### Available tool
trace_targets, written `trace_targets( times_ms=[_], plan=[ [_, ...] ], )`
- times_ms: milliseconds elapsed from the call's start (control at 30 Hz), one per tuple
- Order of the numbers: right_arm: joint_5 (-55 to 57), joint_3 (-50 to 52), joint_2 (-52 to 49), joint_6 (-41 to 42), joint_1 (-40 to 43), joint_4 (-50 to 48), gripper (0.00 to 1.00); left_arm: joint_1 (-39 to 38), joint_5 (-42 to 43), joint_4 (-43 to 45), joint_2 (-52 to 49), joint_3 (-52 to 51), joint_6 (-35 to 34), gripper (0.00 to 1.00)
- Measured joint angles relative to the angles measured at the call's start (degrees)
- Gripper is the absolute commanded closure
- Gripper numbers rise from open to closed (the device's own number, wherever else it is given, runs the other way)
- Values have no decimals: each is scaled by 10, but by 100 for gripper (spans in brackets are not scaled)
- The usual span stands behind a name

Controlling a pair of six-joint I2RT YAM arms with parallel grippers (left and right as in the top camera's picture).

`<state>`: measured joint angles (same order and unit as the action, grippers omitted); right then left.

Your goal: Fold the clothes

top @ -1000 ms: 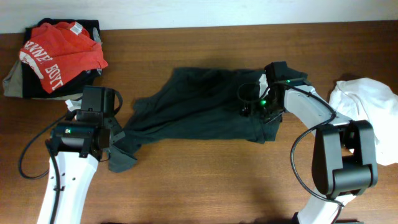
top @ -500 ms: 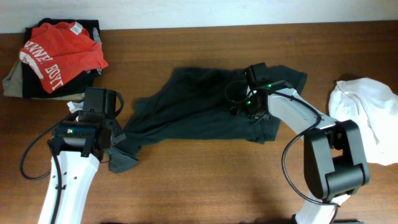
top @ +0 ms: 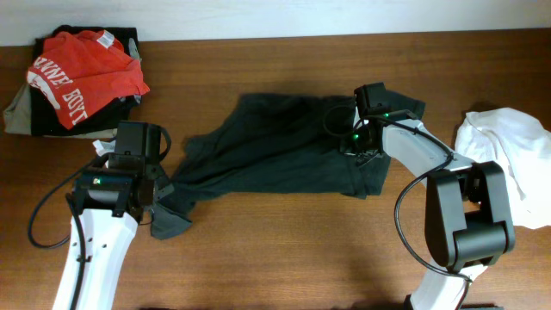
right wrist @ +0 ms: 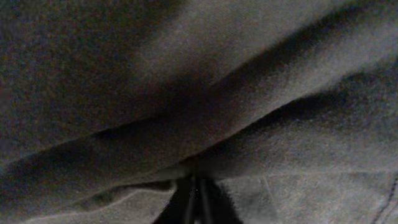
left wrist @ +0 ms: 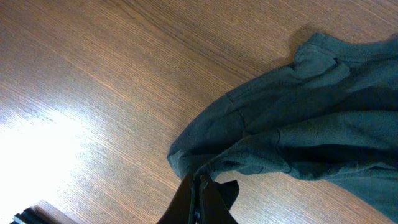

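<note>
T-shirt (top: 275,151), dark greenish-black, rumpled, spread across centre of frame on wooden table (top: 275,250). Lower-left edge pinched in clenched left gripper (left wrist: 199,184). Fold near right side clamped by right gripper (right wrist: 196,185), jaws closed on fabric. Upper left: red T-shirt (top: 82,73) atop dark pile. Far right: white cloth (top: 508,146), apart.

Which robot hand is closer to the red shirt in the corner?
Left. The left gripper sits just below and right of the red shirt; the right gripper is far off to the right, on the dark T-shirt.
</note>
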<state>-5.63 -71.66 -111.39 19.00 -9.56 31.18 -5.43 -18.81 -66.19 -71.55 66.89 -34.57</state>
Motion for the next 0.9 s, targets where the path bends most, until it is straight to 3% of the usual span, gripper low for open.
trace_targets(
  times_ms=[133,200,233,267,333,400,467,567,667,733,800,900],
  plan=[
    [0,0,6,3,0,18,96,0,0,0,0,0,0,100],
    [4,6,103,5,0,71,96,0,2,-7,8,10,17,100],
    [7,-7,235,5,0,126,96,0,4,-20,27,48,27,99],
    [9,-24,285,5,0,131,96,0,6,-32,57,95,38,100],
    [19,-141,435,5,0,233,96,0,6,-54,124,186,53,100],
    [42,-289,469,0,0,353,96,0,9,-70,160,234,77,100],
    [72,-459,461,-8,0,435,96,0,11,-118,161,314,89,100],
    [100,-635,466,-12,0,489,96,0,11,-153,174,491,96,100],
    [147,-672,467,-12,0,488,96,0,13,-135,168,516,96,100],
    [175,-672,396,-14,0,481,96,0,15,-121,103,507,96,100],
    [188,-668,284,-28,0,436,96,0,15,-49,-15,499,107,100],
    [195,-653,104,-57,0,313,96,1,15,150,-213,493,130,99]
  ],
)
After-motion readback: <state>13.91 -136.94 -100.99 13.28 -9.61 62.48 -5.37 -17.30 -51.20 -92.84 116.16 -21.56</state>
